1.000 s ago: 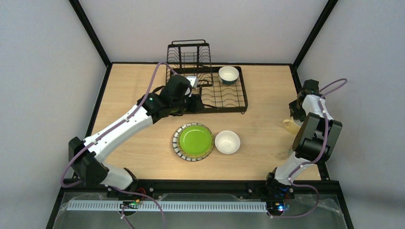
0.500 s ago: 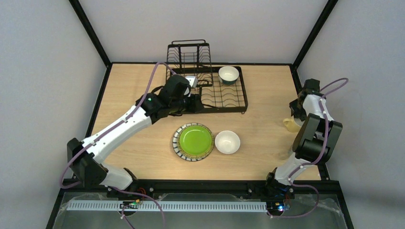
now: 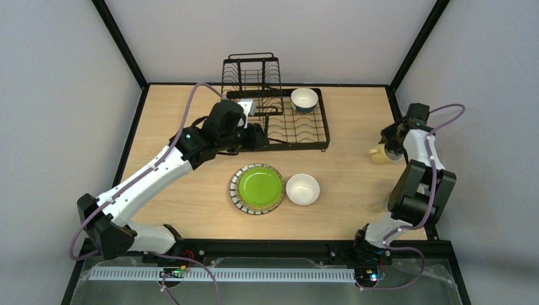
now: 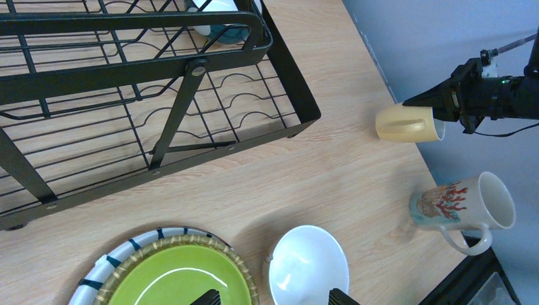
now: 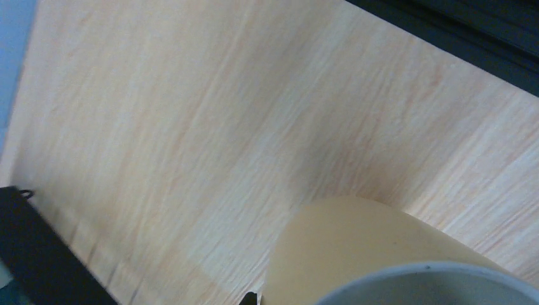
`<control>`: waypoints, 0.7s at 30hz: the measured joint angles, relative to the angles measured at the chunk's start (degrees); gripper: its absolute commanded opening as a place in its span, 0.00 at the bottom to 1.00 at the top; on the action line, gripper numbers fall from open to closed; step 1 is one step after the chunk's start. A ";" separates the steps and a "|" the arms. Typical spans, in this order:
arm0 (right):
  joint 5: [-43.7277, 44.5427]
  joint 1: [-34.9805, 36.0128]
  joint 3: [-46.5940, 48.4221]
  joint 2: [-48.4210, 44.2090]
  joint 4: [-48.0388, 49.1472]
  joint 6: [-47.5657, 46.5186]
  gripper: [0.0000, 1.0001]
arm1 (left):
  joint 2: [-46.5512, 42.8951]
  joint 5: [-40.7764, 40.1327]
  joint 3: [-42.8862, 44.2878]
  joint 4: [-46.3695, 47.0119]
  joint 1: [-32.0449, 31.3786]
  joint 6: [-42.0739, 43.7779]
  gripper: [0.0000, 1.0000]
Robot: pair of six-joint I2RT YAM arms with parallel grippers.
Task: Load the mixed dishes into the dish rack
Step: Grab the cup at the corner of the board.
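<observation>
On the near right of the table (image 3: pixel 343 165), close to its right edge, stands a cream mug (image 4: pixel 464 206) printed with a red branching coral figure and a brownish patch. Its handle points toward the near side. From above, the right arm hides almost all of it.

In the middle of the table lies the green plate (image 3: pixel 257 188), face up, with a woven-looking brown ring and a white rim with dark stripes. The white bowl (image 3: pixel 302 189) sits upright just beside the plate's right edge.

The left end effector (image 4: pixel 272 297) hangs beyond the plate and white bowl, at the rack's near edge. Its fingers are spread wide and hold nothing.

Further back on the right, the right end effector (image 4: pixel 445 105) is clenched on the mouth of the yellow mug (image 4: pixel 407 122). The mug is tipped on its side, its base pointing left toward the rack. The right wrist view shows only the mug's pale yellow wall and grey rim against the wood. Whether the mug is clear of the table cannot be told.

The dish rack (image 3: pixel 295 127) stands at the far middle of the table. The blue-outside bowl (image 3: pixel 304 99), white inside, sits upright in the far right corner of its flat tray. The raised basket tier (image 3: pixel 252 75) rises at the rack's far left.
</observation>
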 measured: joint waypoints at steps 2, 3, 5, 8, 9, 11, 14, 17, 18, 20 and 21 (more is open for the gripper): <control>-1.90 -0.02 0.02 -1.03 0.63 0.02 0.00 | -0.15 0.24 -0.02 0.02 0.00 -0.50 0.97; -2.86 -0.02 0.02 -1.46 0.92 0.07 0.00 | -0.20 0.44 -0.02 0.07 -0.02 -0.72 0.97; -5.07 0.00 0.02 -2.29 1.64 0.44 0.00 | -0.20 0.92 0.00 0.15 -0.02 -1.36 0.97; -8.46 0.46 0.02 -3.30 3.19 1.62 0.00 | -0.20 1.64 0.00 0.17 -0.02 -2.14 0.97; -9.66 0.83 0.11 -3.72 3.98 2.23 0.00 | -0.20 1.88 0.00 0.17 -0.02 -2.36 0.97; -11.37 1.92 0.90 -4.02 4.57 3.02 0.00 | -0.20 2.29 0.04 0.13 -0.09 -2.91 0.97; -14.21 4.26 3.10 -4.04 6.16 4.59 0.00 | -0.04 2.86 0.50 0.11 -0.46 -3.30 0.97; -17.46 6.82 5.05 -4.37 9.42 6.54 0.00 | 0.55 3.34 1.90 0.11 -0.59 -3.78 0.97; -18.40 7.50 5.42 -4.63 10.54 7.15 0.00 | 0.74 3.54 2.36 0.20 -0.70 -4.02 0.97; -20.55 8.90 5.81 -5.49 13.20 8.59 0.00 | 1.16 4.02 3.17 0.22 -0.72 -4.52 0.97; -21.35 9.38 5.84 -5.99 14.32 9.22 0.00 | 1.33 4.20 3.41 0.20 -0.72 -4.68 0.97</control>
